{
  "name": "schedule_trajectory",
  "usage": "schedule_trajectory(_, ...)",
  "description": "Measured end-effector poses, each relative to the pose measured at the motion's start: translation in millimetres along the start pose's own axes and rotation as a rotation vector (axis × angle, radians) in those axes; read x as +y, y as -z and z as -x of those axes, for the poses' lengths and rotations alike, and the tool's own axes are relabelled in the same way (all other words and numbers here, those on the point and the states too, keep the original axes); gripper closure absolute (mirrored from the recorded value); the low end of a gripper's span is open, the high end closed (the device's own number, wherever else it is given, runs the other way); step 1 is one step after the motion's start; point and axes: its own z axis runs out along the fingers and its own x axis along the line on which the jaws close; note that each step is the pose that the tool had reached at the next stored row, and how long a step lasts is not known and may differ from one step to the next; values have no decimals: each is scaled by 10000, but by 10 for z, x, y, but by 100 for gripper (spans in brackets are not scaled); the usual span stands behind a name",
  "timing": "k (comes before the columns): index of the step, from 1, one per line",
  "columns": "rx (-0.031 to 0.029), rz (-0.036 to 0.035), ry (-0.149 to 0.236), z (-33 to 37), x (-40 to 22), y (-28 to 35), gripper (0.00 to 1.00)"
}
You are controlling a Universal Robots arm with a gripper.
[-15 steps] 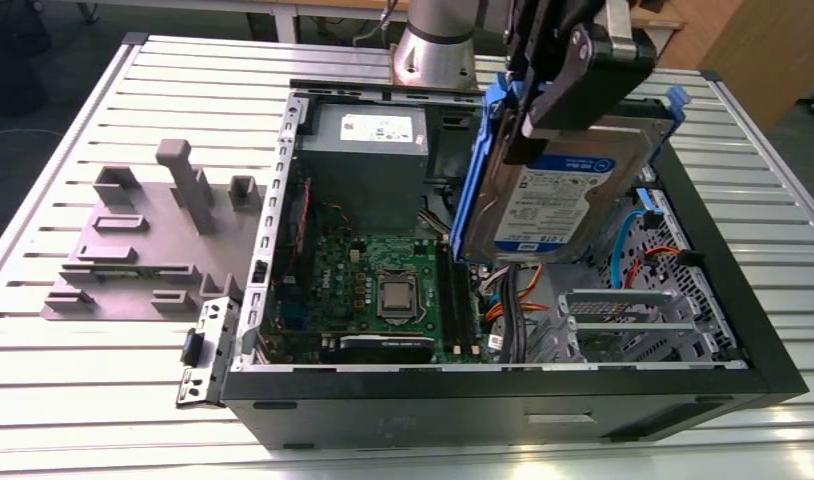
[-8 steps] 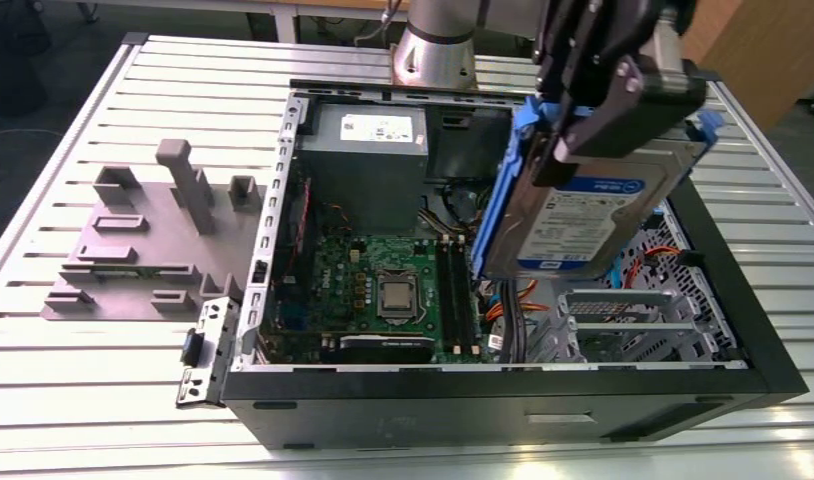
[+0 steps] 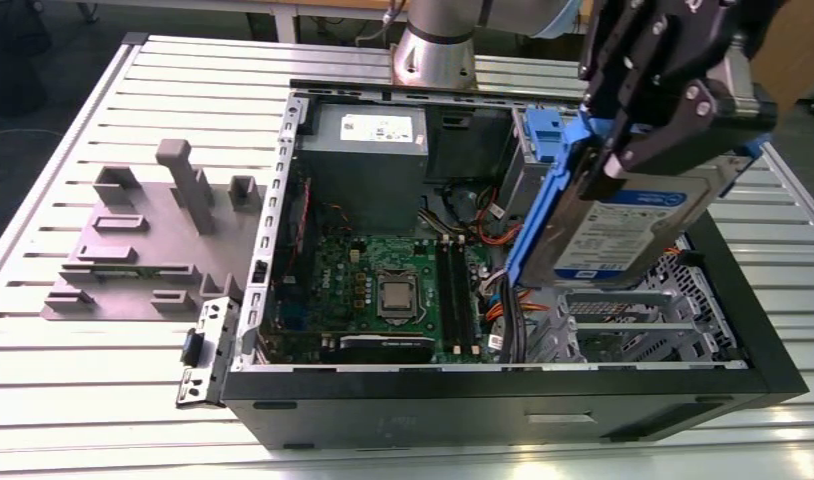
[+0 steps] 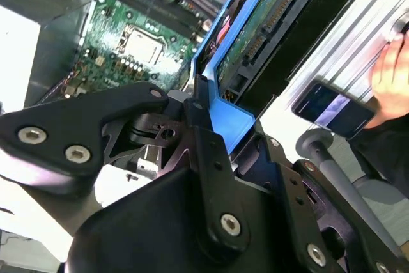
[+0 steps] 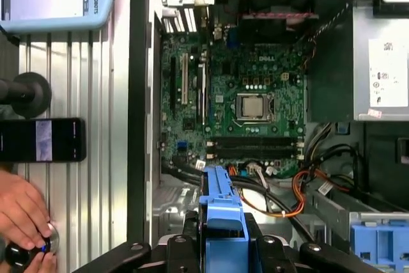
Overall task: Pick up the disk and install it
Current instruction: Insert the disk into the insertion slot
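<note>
Aloft, black jaws clamp the flat silver disk [image 3: 621,225] by its blue plastic frame [image 3: 534,220], tilted above the open metal case [image 3: 514,400] on the ribbed counter [image 3: 114,350].

Looks like a robot lab or workshop: metal slat surface [image 3: 114,400] w/ an open PC [image 3: 487,400], robot arm [image 3: 431,45] & grey holder block [image 3: 140,240].
</note>
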Motion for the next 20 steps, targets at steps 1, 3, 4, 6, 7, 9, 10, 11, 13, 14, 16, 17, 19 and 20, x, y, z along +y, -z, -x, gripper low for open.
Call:
schedule_trajectory(1, 0, 0, 0, -4, -35, -4, 64)
schedule_trajectory(3, -1, 0, 0, -15, -107, -12, 64)
schedule_trajectory(4, 0, 0, 0, -21, -142, -16, 64)
schedule_trajectory(6, -1, 0, 0, -33, -205, -25, 64)
schedule_trajectory(7, -1, 0, -1, -39, -232, -30, 64)
schedule_trajectory(9, 0, 0, 0, -48, -289, -37, 64)
schedule_trajectory(10, -2, 0, 0, -50, -316, -41, 64)
schedule_trajectory(11, -3, 0, 0, -51, -332, -44, 64)
schedule_trajectory(13, -2, 0, -1, -57, -340, -50, 64)
schedule_trajectory(14, -1, -5, -2, -61, -341, -53, 64)
schedule_trajectory(16, -1, -14, 0, -69, -349, -60, 64)
schedule_trajectory(17, -2, -14, -1, -71, -364, -62, 64)
schedule_trajectory(19, -1, -15, -1, -73, -403, -66, 64)
schedule_trajectory(20, -2, -15, -1, -74, -425, -69, 64)
